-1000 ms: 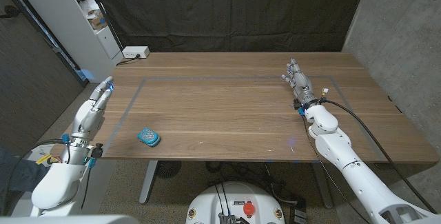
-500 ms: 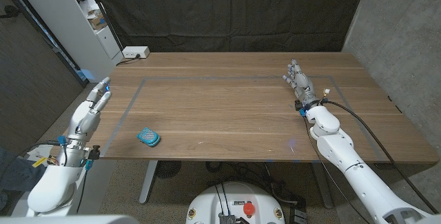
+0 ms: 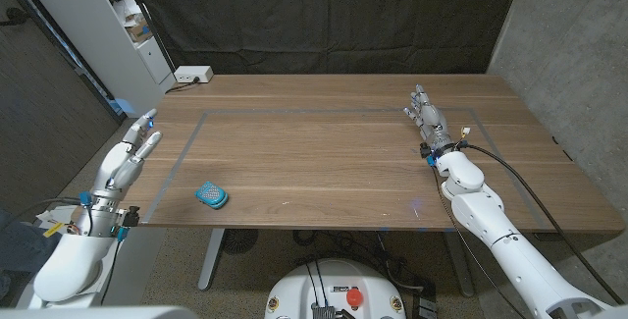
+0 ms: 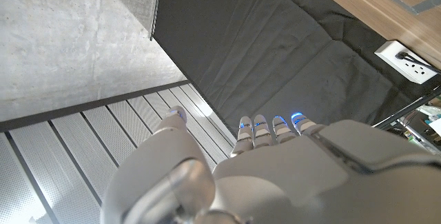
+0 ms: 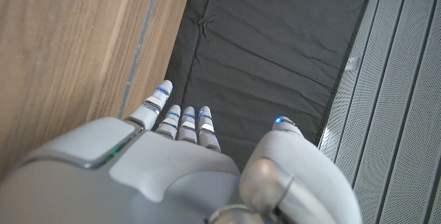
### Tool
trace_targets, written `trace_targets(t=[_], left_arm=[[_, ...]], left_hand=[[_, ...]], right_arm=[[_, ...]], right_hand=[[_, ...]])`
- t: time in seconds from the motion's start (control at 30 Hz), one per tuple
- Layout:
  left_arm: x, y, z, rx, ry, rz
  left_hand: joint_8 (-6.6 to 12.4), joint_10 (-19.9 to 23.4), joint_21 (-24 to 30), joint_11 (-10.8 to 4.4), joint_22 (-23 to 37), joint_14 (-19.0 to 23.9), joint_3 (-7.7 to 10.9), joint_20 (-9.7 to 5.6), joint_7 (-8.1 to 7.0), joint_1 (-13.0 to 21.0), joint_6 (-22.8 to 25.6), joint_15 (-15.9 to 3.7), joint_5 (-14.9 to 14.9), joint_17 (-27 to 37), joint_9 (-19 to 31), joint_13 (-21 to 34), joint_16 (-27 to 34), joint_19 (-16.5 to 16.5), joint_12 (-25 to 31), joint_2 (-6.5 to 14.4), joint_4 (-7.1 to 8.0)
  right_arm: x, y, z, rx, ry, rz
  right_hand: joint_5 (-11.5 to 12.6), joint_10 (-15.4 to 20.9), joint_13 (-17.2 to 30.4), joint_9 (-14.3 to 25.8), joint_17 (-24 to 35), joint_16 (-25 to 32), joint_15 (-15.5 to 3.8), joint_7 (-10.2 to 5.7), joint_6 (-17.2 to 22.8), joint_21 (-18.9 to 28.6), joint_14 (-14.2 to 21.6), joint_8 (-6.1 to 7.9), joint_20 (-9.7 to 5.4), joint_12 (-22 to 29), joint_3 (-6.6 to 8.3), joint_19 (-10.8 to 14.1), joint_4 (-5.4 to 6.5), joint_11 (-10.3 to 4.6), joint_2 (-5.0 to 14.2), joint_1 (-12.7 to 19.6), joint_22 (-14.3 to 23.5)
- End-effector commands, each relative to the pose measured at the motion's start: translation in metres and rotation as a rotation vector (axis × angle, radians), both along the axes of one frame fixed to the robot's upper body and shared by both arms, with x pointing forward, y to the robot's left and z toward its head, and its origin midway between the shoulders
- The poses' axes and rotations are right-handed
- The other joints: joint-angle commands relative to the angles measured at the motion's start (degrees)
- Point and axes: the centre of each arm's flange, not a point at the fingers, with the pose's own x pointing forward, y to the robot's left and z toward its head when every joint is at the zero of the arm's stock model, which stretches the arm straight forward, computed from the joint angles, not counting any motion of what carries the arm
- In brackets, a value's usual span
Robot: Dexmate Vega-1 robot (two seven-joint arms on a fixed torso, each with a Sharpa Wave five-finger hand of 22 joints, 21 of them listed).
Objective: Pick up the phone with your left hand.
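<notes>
A small teal object (image 3: 211, 195), the one loose thing on the wooden table (image 3: 324, 162), lies near the front edge at the left; it is too small to tell as a phone. My left hand (image 3: 130, 156) hangs beyond the table's left edge, about a hand's length left of and behind the object, fingers stretched out and holding nothing. The left wrist view shows the palm side of that hand (image 4: 275, 176) against a dark curtain. My right hand (image 3: 428, 119) stands at the table's right side, fingers straight and apart; its palm side shows in the right wrist view.
A thin taped rectangle (image 3: 294, 112) marks the table's middle. A white power strip (image 3: 193, 75) sits at the back left corner, also seen as the power strip (image 4: 408, 60). A white shelf (image 3: 132, 20) stands left of the table. A black curtain hangs behind.
My left hand and arm have drifted left and toward the front, a little farther from the table's edge. The teal object and my right hand have stayed put.
</notes>
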Motion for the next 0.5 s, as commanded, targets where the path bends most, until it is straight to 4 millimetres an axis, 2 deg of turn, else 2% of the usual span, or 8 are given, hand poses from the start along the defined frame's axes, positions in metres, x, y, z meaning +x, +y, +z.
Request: trace_targets(t=[0.03,0.1,0.5], left_arm=[[-0.009,-0.003,0.004,0.113,-0.03,0.086],[-0.009,-0.004,0.004,0.114,-0.034,0.094],[-0.023,-0.001,0.007,0.168,-0.048,0.157]], left_hand=[[-0.17,-0.3,-0.1,-0.62,0.1,-0.2,0.29,1.21,-0.03,1.3,-0.3,-0.4,0.0,0.1,0.3,0.0,0.0,-2.6,-0.2,0.2,-0.83],[-0.18,-0.4,0.0,-0.74,0.1,-0.2,0.42,1.87,-0.12,1.6,-0.4,-0.46,0.0,0.1,0.3,0.0,0.0,-2.5,-0.2,0.2,-1.13],[-0.21,-0.7,0.0,-0.75,0.1,-0.4,0.76,2.38,-0.27,2.7,-0.7,-0.59,0.0,0.1,0.3,0.0,0.0,-2.2,-0.3,0.3,-1.94]], right_arm=[[0.002,0.0,0.0,0.003,-0.001,-0.003],[0.002,0.0,0.0,0.003,-0.001,-0.002],[0.006,0.001,0.001,0.002,-0.001,0.001]], right_hand=[[0.5,0.2,-0.1,0.1,0.2,0.3,-0.03,-0.04,0.6,-0.2,0.3,0.12,-0.12,0.5,-0.33,0.5,-0.06,-0.14,0.41,0.2,0.3],[0.5,0.2,-0.1,0.1,0.2,0.3,-0.02,-0.03,0.6,-0.2,0.3,0.12,-0.13,0.5,-0.34,0.5,-0.07,-0.17,0.42,0.2,0.3],[0.5,0.1,-0.1,0.1,0.1,0.4,0.03,-0.05,0.6,-0.2,0.3,0.1,-0.19,0.4,-0.4,0.5,-0.08,-0.18,0.5,0.1,0.3]])
